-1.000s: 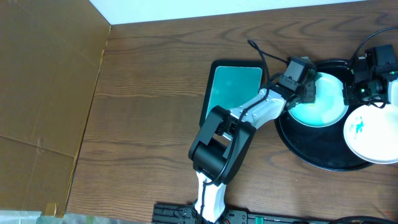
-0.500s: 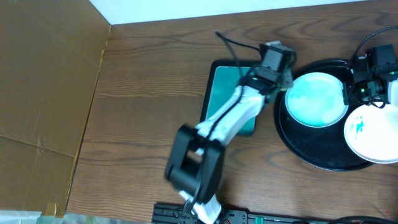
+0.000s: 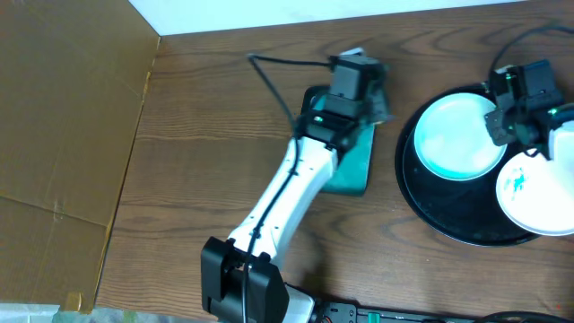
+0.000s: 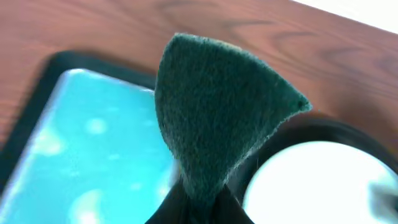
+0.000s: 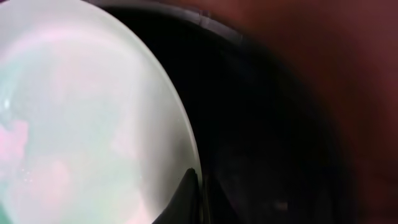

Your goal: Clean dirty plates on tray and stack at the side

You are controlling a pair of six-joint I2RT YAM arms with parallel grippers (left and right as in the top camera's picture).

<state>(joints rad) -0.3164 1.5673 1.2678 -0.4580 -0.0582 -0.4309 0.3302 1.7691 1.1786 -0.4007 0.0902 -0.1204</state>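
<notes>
Robotics lab setup: arm mounted at wood-grain bench edge, loose cable trailing, cardboard sheet alongside, plain white wall behind.

Left arm stretched long, left fingers pinched, right fingers seemingly closed

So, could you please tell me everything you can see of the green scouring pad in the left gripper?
The scouring pad is dark green and coarse, like fibrous abrasive felt. The left gripper pinches its bunched lower end, and from there it fans upward into a broad, rounded triangle with a sharper corner on the right. Only the gripper visibly touches it. Behind it lie the teal tray and the black tray with a white plate. The overhead view hides the pad.
</notes>
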